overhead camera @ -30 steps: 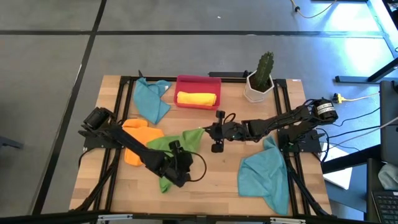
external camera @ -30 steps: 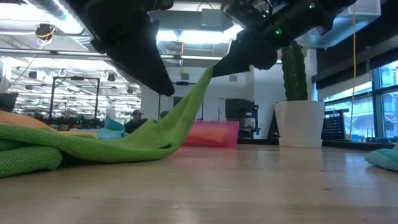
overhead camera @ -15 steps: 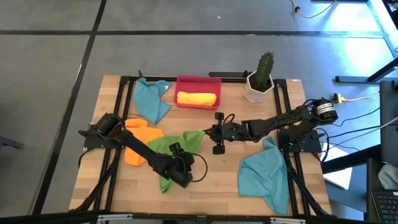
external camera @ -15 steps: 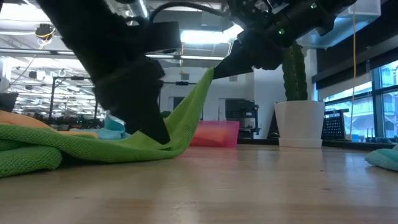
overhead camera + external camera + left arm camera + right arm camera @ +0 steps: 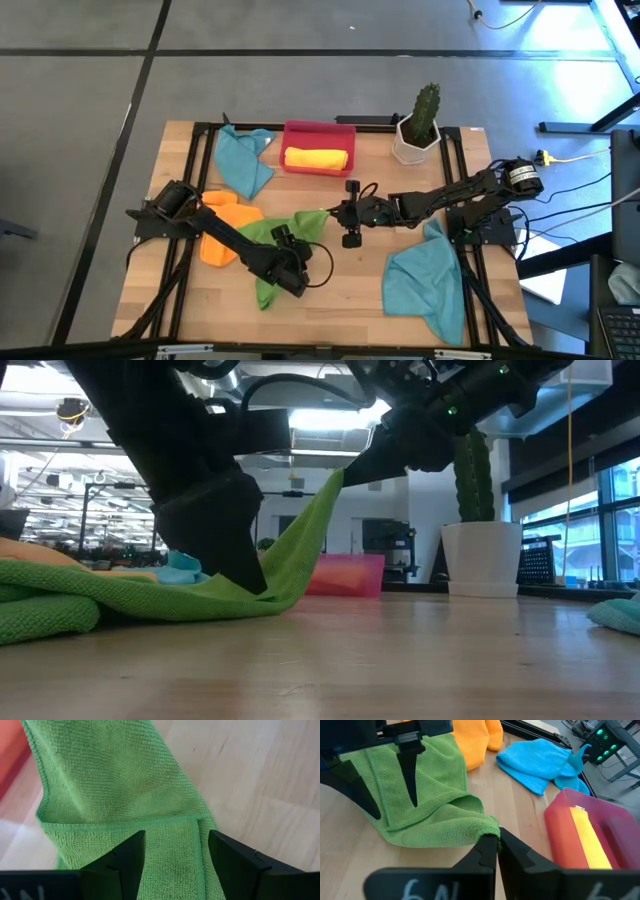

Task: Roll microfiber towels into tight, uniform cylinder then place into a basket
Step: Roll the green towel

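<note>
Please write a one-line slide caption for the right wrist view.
Right pincer, shut, pinches a soft green microfiber towel corner beside the red plastic basket.

A cactus (image 5: 427,102) stands upright in a white pot (image 5: 413,143) (hexagonal) at the wooden table's (image 5: 350,290) far right corner.

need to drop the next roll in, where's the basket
In the high view the basket sits at the table's far edge, centre, between a teal towel and the cactus pot.
</note>
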